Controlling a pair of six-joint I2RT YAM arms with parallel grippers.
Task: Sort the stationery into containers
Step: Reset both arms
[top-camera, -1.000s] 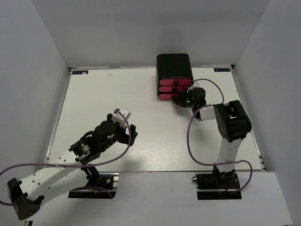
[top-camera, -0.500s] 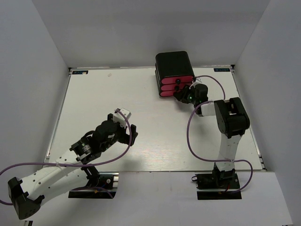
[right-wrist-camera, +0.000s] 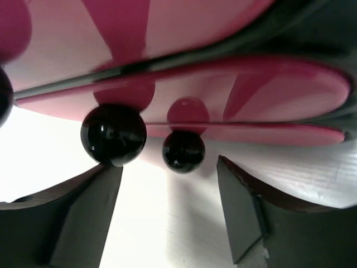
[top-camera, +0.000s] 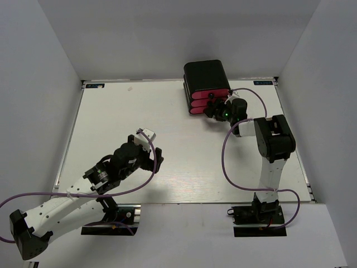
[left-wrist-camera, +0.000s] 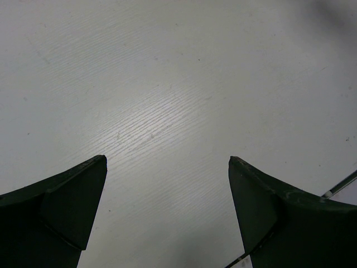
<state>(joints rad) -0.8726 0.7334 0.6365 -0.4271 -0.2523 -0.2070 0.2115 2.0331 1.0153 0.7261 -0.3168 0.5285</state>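
The glossy black cabinet (top-camera: 205, 75) stands at the back right of the table, with three stacked pink drawers (top-camera: 196, 103) facing forward. My right gripper (top-camera: 213, 110) is open right at the drawer fronts. In the right wrist view the pink drawers (right-wrist-camera: 268, 89) fill the top. Two black knobs, one larger (right-wrist-camera: 113, 134) and one smaller (right-wrist-camera: 183, 151), hang just beyond my open right gripper (right-wrist-camera: 167, 164), which holds nothing. My left gripper (top-camera: 156, 161) is open and empty over bare table, as the left wrist view (left-wrist-camera: 167, 162) also shows. No pens, markers or eraser are in view.
The white table (top-camera: 139, 111) is enclosed by white walls on the left, back and right. A purple cable (top-camera: 226, 162) loops beside the right arm. A thin cable edge (left-wrist-camera: 340, 185) shows by the left gripper's right finger.
My right gripper has moved up and back against the drawer fronts, and the cabinet and its drawers have shifted slightly back. The left arm has barely moved.
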